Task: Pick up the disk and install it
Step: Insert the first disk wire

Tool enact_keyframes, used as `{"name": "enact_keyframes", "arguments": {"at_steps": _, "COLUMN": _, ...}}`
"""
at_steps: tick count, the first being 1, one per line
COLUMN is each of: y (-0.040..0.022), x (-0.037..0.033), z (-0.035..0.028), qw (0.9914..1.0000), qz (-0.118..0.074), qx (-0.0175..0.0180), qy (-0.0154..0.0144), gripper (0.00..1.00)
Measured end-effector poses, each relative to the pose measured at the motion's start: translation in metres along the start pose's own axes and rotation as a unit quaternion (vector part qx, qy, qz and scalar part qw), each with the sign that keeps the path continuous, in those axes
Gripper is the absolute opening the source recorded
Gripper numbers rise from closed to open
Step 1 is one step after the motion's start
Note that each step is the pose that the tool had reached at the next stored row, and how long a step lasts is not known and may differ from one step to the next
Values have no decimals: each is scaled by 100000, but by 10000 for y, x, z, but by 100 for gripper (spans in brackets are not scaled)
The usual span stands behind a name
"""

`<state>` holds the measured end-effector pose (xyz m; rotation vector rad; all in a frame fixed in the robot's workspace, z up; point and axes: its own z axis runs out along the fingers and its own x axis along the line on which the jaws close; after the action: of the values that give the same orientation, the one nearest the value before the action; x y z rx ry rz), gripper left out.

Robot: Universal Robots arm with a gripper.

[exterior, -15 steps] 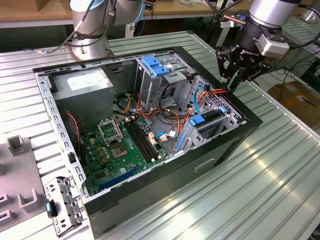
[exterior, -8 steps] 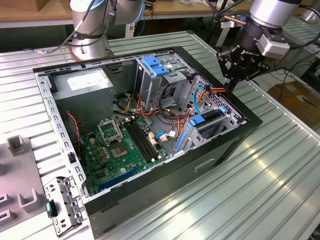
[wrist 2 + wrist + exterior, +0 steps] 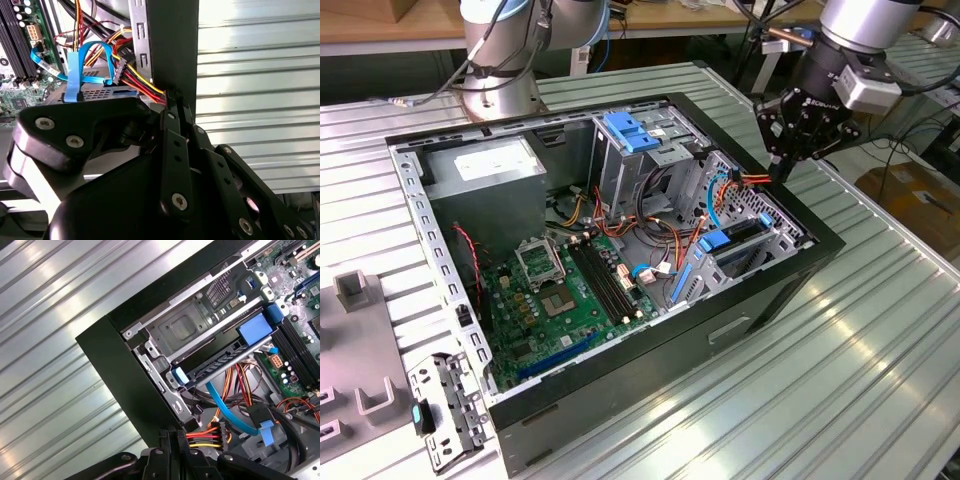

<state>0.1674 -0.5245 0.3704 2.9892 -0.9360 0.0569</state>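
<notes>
Apparently, in the first wrist view, the disk (image 3: 215, 362) is already lying in its bay at the corner of the open computer case (image 3: 115, 365), beside a metal drive cage (image 3: 185, 327). Its pale blue rail end is showing at the bay's mouth. The gripper (image 3: 177, 440) is hanging just beside a bundle of coloured wires (image 3: 210, 432) and a blue data cable (image 3: 225, 405). Its fingers are drawn together and are holding no part of the disk.

In the second wrist view the fingers (image 3: 172, 145) are meeting at their tips right against the red and yellow wires. Whether they are pinching a wire or only touching it, I cannot tell. The disk is sitting beyond them, apart from the gripper.

In the exterior view the gripper is hovering over the case at about two o'clock from the motherboard (image 3: 570, 290), with the disk nearer three o'clock, inside the case.

Judging by this, picking up and sliding in are looking done. The pictures are not settling whether the disk is fully home and cabled.
</notes>
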Motion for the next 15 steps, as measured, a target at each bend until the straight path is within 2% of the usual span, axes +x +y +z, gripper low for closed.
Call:
{"name": "enact_keyframes", "arguments": {"at_steps": 2, "y": 26, "x": -32, "z": -1, "qw": 100000, "qz": 144, "qx": -1, "qy": 0, "gripper": 16}}
{"name": "enact_keyframes", "arguments": {"at_steps": 4, "y": 26, "x": -33, "z": -1, "qw": 99938, "qz": 3525, "qx": -145, "qy": 20, "gripper": 16}}
{"name": "enact_keyframes", "arguments": {"at_steps": 5, "y": 26, "x": -33, "z": -1, "qw": 99921, "qz": 3976, "qx": -160, "qy": 21, "gripper": 16}}
{"name": "enact_keyframes", "arguments": {"at_steps": 11, "y": 75, "x": -102, "z": -3, "qw": 99898, "qz": 4511, "qx": -181, "qy": 25, "gripper": 16}}
{"name": "enact_keyframes", "arguments": {"at_steps": 15, "y": 75, "x": -103, "z": -3, "qw": 99644, "qz": 8424, "qx": -326, "qy": 29, "gripper": 16}}
